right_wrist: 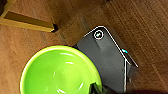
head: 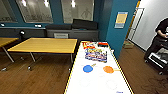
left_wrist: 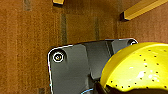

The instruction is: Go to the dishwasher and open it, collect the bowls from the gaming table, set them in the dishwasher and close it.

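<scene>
Glossy white with a yellow rim, the gaming table [head: 98, 82] runs straight away from the head camera. On this tabletop sit a blue bowl [head: 87, 68] and, beside it, an orange bowl [head: 108, 69], apart from each other. Beyond them lie colourful printed boxes [head: 96, 53], their lettering too blurred to read. A yellow poster [head: 121, 19] hangs on the teal wall; its writing cannot be read either. To the left stands a wooden-topped table [head: 45, 45] on a brown wood floor [head: 42, 77], and a person [head: 160, 37] bends over a black rig at the far right.

From the left wrist, a yellow bowl [left_wrist: 138, 70] with small dark dots shows large, dome side up, over the floor. From the right wrist, a bright green bowl [right_wrist: 60, 72] shows its hollow, a dark finger [right_wrist: 96, 88] at its rim. Whether either hand is clamped on its bowl cannot be told.
</scene>
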`<state>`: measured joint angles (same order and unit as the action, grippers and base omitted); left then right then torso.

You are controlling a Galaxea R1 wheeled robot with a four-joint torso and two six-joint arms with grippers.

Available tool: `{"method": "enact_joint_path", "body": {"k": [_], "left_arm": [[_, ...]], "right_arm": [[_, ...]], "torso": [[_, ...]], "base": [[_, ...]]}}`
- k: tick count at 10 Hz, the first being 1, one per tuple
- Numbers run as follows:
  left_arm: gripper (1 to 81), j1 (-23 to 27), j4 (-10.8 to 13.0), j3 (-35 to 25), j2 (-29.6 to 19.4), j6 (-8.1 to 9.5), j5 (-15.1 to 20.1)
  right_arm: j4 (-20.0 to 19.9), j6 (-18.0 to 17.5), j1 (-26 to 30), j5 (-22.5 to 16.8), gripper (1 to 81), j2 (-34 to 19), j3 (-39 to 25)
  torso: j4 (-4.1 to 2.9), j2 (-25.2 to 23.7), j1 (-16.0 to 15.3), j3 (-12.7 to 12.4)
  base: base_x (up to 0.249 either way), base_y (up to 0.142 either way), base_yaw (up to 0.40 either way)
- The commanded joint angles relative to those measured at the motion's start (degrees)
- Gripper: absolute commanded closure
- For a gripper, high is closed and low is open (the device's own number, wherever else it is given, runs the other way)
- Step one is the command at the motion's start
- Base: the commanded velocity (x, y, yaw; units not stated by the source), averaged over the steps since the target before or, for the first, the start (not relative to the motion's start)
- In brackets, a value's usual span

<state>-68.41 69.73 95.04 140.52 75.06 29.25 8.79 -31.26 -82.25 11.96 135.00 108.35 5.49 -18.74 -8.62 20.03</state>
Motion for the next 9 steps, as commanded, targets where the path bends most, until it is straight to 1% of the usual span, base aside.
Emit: {"method": "enact_joint_path", "body": {"k": [1,2,4,5,7,9], "left_arm": [[81.1,3.2,0.9,-0.4,0.2,-0.17,2.1],[81.1,2.9,0.9,0.2,0.6,-0.17,2.1],[81.1,2.2,0.9,3.7,2.3,-0.17,2.1],[81.1,1.7,0.8,4.8,3.1,-0.17,2.1],[81.1,0.3,0.8,9.3,5.4,0.00,2.0],[81.1,-0.5,0.2,14.0,8.4,0.18,2.0]], "right_arm": [[1.1,0.2,2.0,-2.6,81.1,-2.3,0.3],[1.0,0.2,2.0,-2.6,81.1,-2.0,0.6],[1.0,0.2,1.8,-2.6,81.1,-2.1,0.5],[1.0,0.2,1.9,-2.6,81.1,-1.8,0.9],[1.0,0.2,2.0,-2.7,81.1,-1.5,1.2],[1.0,0.2,2.2,-2.9,81.1,-0.6,2.1]], "torso": [[0.00,0.0,0.0,-1.8],[0.00,0.0,0.0,-2.7],[0.00,0.0,0.0,-4.5],[0.00,0.0,0.0,-3.4],[0.00,-0.1,0.1,-3.8],[0.00,-0.1,0.1,-3.8]], "base": [[0.000,0.000,0.000],[0.000,0.000,0.000],[0.000,0.000,0.000],[0.000,0.000,0.000],[0.000,0.000,0.000],[0.000,0.000,0.000]]}}
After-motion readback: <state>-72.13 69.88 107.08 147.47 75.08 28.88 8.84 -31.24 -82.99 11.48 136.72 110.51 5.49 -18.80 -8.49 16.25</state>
